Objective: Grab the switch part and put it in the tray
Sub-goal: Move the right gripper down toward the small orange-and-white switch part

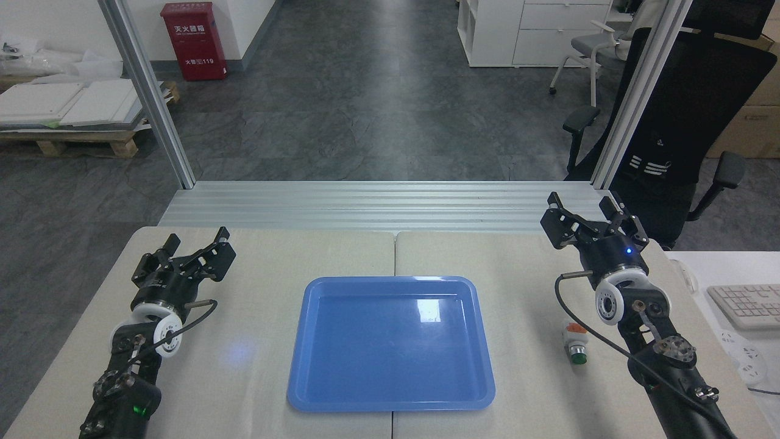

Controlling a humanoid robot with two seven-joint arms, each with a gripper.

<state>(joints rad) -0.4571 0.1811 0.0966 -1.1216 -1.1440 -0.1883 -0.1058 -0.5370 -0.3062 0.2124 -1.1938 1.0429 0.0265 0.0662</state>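
1. The table (268, 366) is covered in a pale beige surface made of two halves, with a seam running from the far edge to the near edge through its middle.
2. The tray (341, 399), glossy blue with a raised rim and rounded corners, lies flat across that seam, closer to the near edge than to the far edge. Nothing lies inside it; only a reflection of light shows on its floor.
3. The switch part (574, 344) lies on the table between the tray's right rim and the table's right edge, well apart from the tray. Its green cap points toward the near edge and its orange-and-white block toward the far edge.
4. The right gripper (588, 209) is raised near the far right corner of the table, past the switch part and not touching it. Its fingers are spread wide and hold nothing.
5. The right arm's wrist and a black cable pass just beside the switch part on its right side.
6. The left gripper (196, 242) sits near the far left corner of the table, well apart from the tray. Its fingers are parted and empty.
7. A white keyboard (746, 305) rests on a separate white desk beyond the table's right edge.
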